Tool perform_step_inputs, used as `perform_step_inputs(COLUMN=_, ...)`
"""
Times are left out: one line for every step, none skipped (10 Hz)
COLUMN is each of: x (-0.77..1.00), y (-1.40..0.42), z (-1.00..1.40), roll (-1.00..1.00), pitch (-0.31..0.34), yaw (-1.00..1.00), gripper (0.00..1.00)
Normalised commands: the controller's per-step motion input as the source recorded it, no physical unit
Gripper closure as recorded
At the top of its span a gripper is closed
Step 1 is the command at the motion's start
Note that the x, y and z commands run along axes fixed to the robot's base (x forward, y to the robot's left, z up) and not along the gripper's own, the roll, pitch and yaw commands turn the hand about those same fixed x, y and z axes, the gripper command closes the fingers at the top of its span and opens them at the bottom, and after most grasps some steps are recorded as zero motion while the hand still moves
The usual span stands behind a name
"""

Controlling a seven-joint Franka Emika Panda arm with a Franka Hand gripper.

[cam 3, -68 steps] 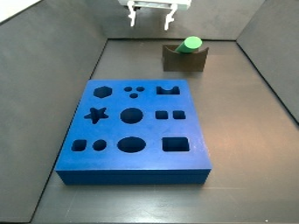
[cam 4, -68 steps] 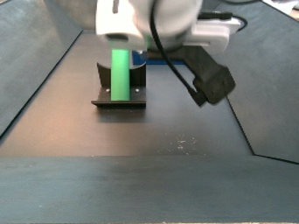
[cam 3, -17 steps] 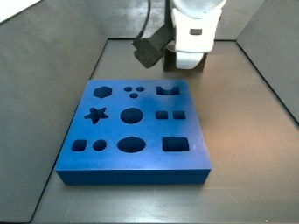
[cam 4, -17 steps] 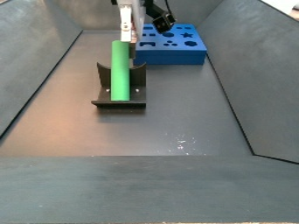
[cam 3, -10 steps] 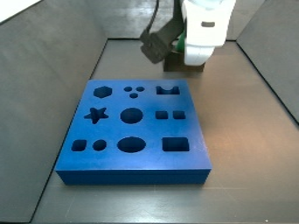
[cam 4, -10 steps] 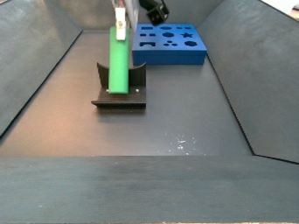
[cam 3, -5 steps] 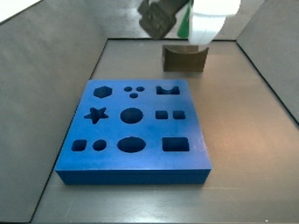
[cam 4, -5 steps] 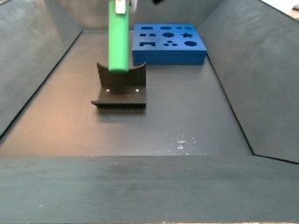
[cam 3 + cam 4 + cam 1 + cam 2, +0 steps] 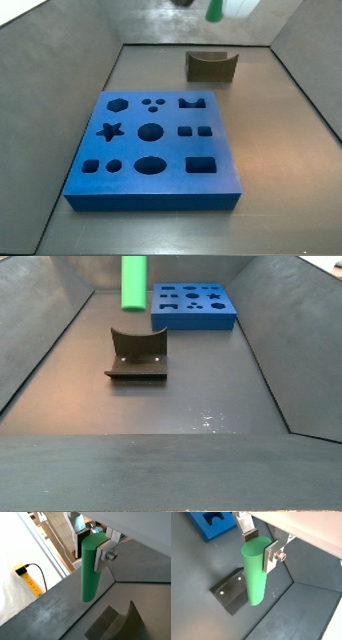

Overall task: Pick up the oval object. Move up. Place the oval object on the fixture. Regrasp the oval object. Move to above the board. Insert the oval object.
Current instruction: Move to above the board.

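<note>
The oval object (image 9: pixel 254 572) is a bright green rod hanging upright, with my gripper (image 9: pixel 260 546) shut on its upper end. In both wrist views the silver fingers (image 9: pixel 105 555) clamp its two sides. It hangs well above the fixture (image 9: pixel 136 356), whose curved notch stands bare. In a side view only the rod's lower tip (image 9: pixel 215 10) shows at the frame's top edge, above the fixture (image 9: pixel 210 66). The gripper itself is cut off in both side views. The blue board (image 9: pixel 154 150) with its cut-out holes lies flat on the floor, apart from the fixture (image 9: pixel 231 592).
Sloped grey walls (image 9: pixel 54 346) close in the dark floor on all sides. The board (image 9: pixel 195 306) lies nearer than the fixture in that side view. A yellow device with a black cable (image 9: pixel 23 572) sits outside the enclosure.
The gripper has risen with the green rod held in it, lifting it out of the fixture's notch. The gripper body has left both side views at the top.
</note>
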Motion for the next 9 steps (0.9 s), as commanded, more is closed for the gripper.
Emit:
perform_step_inputs(x=0.01, y=-0.08, z=1.0, roll=-0.05, pitch=0.11, yaw=0.07, gripper=1.0)
perform_step_inputs(x=0.01, y=-0.07, z=0.95, roll=-0.05, pitch=0.112, yaw=0.07, gripper=1.0)
perform_step_inputs(x=0.01, y=-0.04, z=0.75, roll=-0.06, pitch=0.112, yaw=0.07, gripper=1.0)
perform_step_inputs(x=0.01, y=-0.03, z=0.55, roll=-0.06, pitch=0.116, yaw=0.07, gripper=1.0)
perform_step_inputs(x=0.01, y=-0.02, z=0.4, roll=-0.06, pitch=0.113, yaw=0.07, gripper=1.0)
perform_step_inputs(x=0.01, y=-0.02, z=0.3, roll=-0.06, pitch=0.113, yaw=0.07, gripper=1.0)
perform_step_inputs(x=-0.68, y=-1.0, z=0.19, roll=-0.51, pitch=0.047, yaw=1.0, gripper=1.0)
perform_step_inputs(x=-0.67, y=-1.0, z=0.18, roll=-0.49, pitch=0.03, yaw=1.0, gripper=1.0)
perform_step_inputs(x=-0.67, y=-1.0, z=0.19, roll=-0.48, pitch=0.01, yaw=1.0, gripper=1.0)
